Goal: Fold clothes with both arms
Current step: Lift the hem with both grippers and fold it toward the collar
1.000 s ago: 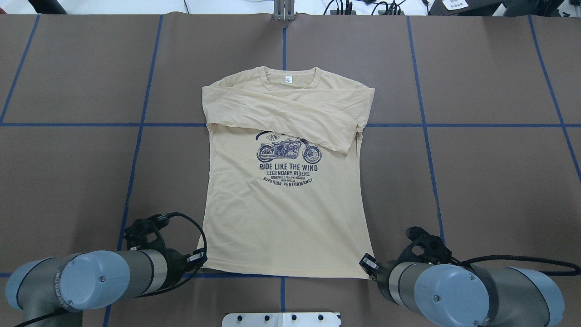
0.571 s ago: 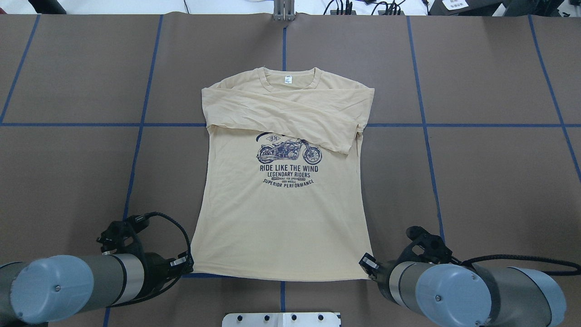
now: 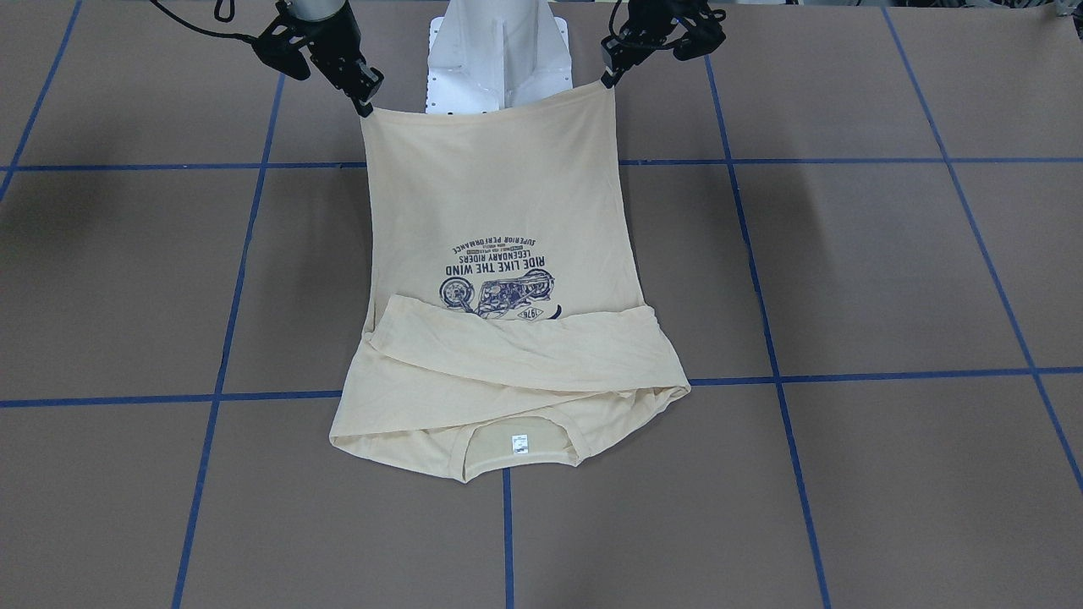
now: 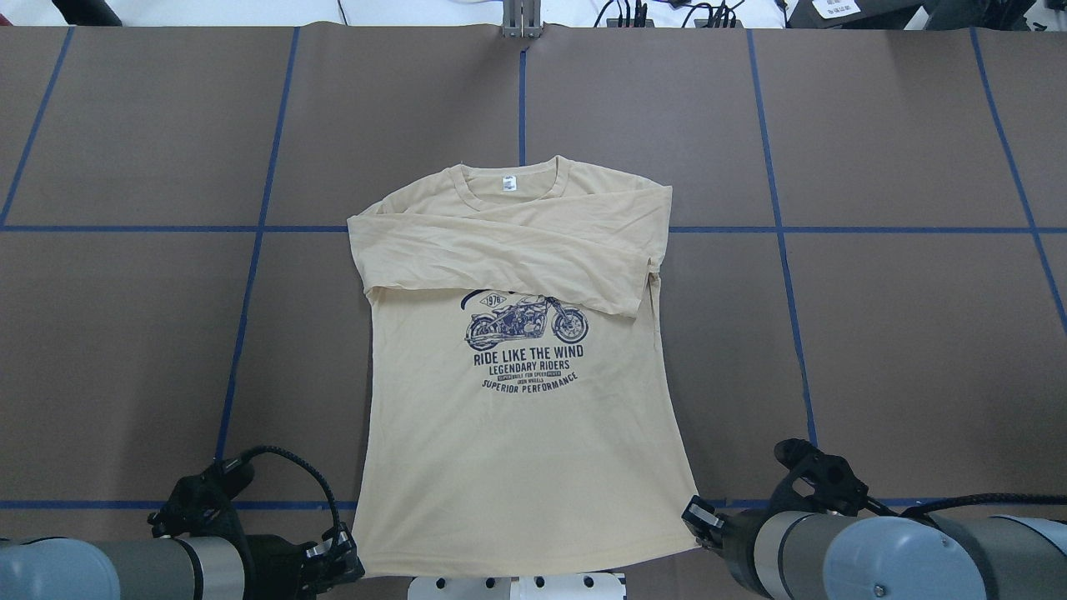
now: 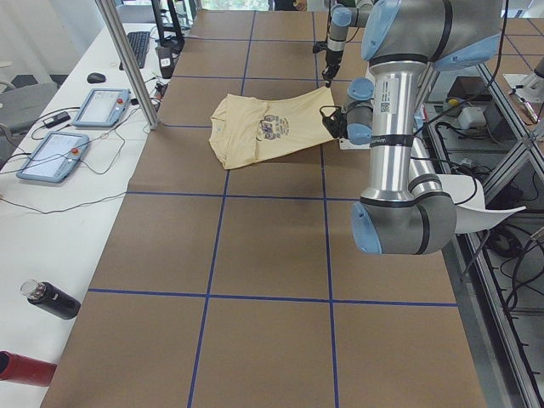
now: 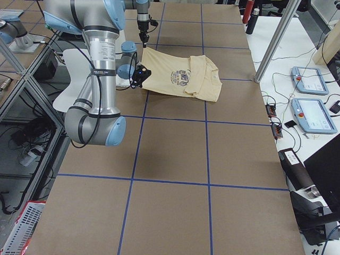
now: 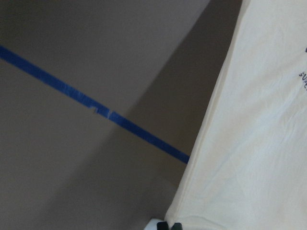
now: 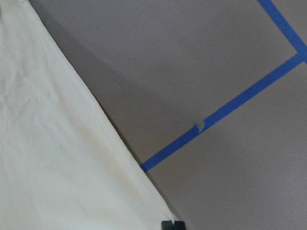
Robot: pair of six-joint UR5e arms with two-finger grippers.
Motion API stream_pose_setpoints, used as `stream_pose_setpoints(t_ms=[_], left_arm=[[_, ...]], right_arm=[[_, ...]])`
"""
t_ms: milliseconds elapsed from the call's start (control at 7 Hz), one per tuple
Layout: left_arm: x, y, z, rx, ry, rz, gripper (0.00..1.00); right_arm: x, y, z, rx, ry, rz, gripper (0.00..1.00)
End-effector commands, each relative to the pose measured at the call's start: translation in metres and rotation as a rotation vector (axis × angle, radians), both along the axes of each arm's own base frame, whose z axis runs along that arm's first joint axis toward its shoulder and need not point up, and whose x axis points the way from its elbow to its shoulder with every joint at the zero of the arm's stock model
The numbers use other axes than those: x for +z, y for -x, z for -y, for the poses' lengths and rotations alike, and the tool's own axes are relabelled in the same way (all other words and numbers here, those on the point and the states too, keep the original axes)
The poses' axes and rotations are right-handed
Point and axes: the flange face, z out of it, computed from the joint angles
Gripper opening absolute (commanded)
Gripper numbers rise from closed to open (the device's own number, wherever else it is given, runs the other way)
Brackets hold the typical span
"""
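Observation:
The cream-yellow T-shirt [image 4: 517,450] lies front up, collar and white neck label [image 4: 508,184] far from me, both sleeves folded across the chest [image 4: 500,250] above the navy motorcycle print. My left gripper [image 4: 354,567] is shut on the hem's left corner. My right gripper [image 4: 690,510] is shut on the hem's right corner. In the front view the left gripper [image 3: 607,80] and the right gripper [image 3: 364,106] hold the hem raised off the table, stretched between them in front of the pedestal. The wrist views show the shirt [image 7: 249,143] [image 8: 62,158] running into shut fingertips.
The white pedestal base [image 3: 495,51] stands right behind the raised hem. The brown table cover [image 4: 917,333] carries blue tape grid lines. A side bench holds control tablets [image 5: 55,157], a metal pole [image 5: 127,59] and bottles [image 5: 51,299].
Both grippers have drawn back toward the pedestal with the hem corners. The whole shirt has slid toward me, and the collar now lies nearer.

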Motion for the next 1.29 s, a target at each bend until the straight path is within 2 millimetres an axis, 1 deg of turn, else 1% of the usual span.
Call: stream_pose_setpoints(t_ms=[0,143,286,429,571,714,857,1000,1143], left_arm=[[-0.017,0.01,0.001,-0.007,0.011,-0.039,0.0],[-0.02,0.018,0.02,-0.04,-0.024,-0.046,0.0],[-0.022,0.024,0.035,-0.046,-0.1,-0.047,0.0],[-0.021,0.032,0.051,-0.025,-0.198,-0.035,0.0],[-0.021,0.048,0.088,-0.04,-0.289,-0.02,0.0],[-0.015,0.071,0.128,-0.042,-0.366,0.031,0.0],[-0.007,0.075,0.165,-0.071,-0.415,0.077,0.0],[0.007,0.066,0.208,-0.107,-0.445,0.136,0.0],[0.012,0.066,0.247,-0.143,-0.472,0.177,0.0]], right_arm=[[-0.012,-0.016,0.003,-0.001,0.006,0.03,0.0],[-0.03,-0.023,0.03,0.041,0.025,0.072,0.0],[-0.038,-0.04,0.068,0.067,0.091,0.089,0.0],[-0.045,-0.041,0.094,0.087,0.108,0.041,0.0],[-0.068,-0.034,0.136,0.089,0.035,0.01,0.0],[-0.079,-0.019,0.198,0.096,0.019,-0.048,0.0],[-0.068,-0.028,0.246,0.121,0.027,-0.078,0.0],[-0.06,-0.054,0.278,0.107,0.006,-0.087,0.0],[-0.061,-0.062,0.312,0.136,0.02,-0.092,0.0]])
